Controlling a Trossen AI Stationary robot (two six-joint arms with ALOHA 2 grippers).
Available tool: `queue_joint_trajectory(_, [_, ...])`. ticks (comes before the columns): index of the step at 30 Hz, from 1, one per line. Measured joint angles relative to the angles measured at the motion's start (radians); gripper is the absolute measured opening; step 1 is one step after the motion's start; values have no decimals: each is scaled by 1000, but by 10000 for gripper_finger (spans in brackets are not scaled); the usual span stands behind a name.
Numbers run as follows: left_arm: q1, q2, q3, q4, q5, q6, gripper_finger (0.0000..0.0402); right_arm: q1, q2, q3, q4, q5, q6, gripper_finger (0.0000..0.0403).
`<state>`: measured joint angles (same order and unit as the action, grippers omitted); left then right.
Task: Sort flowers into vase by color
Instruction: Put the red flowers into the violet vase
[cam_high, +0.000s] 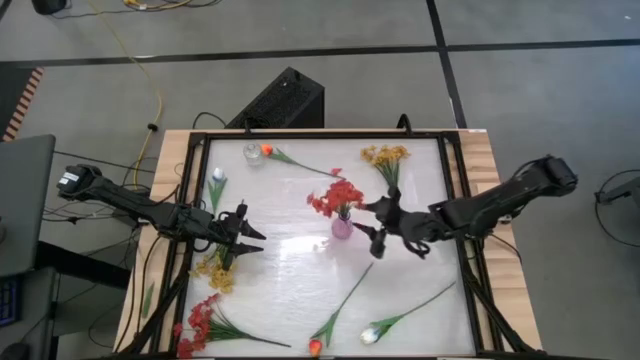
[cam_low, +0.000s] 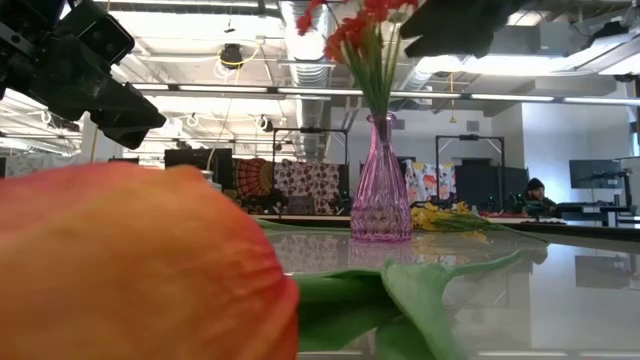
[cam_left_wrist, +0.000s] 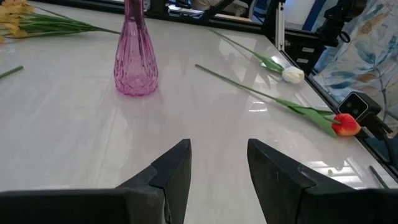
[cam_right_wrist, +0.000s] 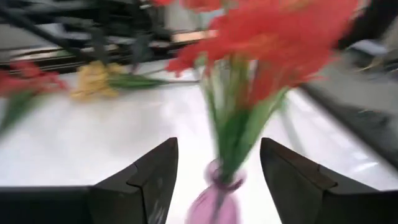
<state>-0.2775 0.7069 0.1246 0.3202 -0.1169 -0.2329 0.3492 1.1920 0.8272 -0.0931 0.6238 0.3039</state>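
Red clustered spray (cam_high: 337, 196) stands in pink ribbed glass vase (cam_high: 342, 228) mid-table. Right gripper (cam_high: 379, 232), spread empty, sits just beside it; left gripper (cam_high: 246, 236) spread above yellow spray (cam_high: 216, 272). Stems look light, floppy; pinch mid-stalk.

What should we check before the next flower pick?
1. Pink vase upright mid-table with the red spray seated in it: ok.
2. Right tool open, empty, fingers apart beside the vase: ok.
3. Right tool clear of the red spray: cannot tell; the blooms fill its wrist view.
4. Left tool open and empty: ok.
5. Second red spray loose near the table's front left corner, not yet in the vase: not ok.
6. Yellow spray lies just by the left tool, reachable: ok.
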Motion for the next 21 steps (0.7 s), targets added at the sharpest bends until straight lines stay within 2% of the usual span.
queue_joint_trajectory(4, [0,0,0,-1,-1,0,146,36,-36,0,13,-170,73,255])
queue_joint_trajectory(8, [0,0,0,0,-1,3,146,74,1,22,85,-311,133,255])
queue_joint_trajectory(12, [0,0,0,2,-2,3,146,117,128,122,98,-332,112,255])
queue_joint_trajectory(16, [0,0,0,5,-3,3,146,152,293,277,97,-338,60,255])
queue_joint_trajectory(21, [0,0,0,5,-3,3,146,177,496,518,-27,-341,56,255])
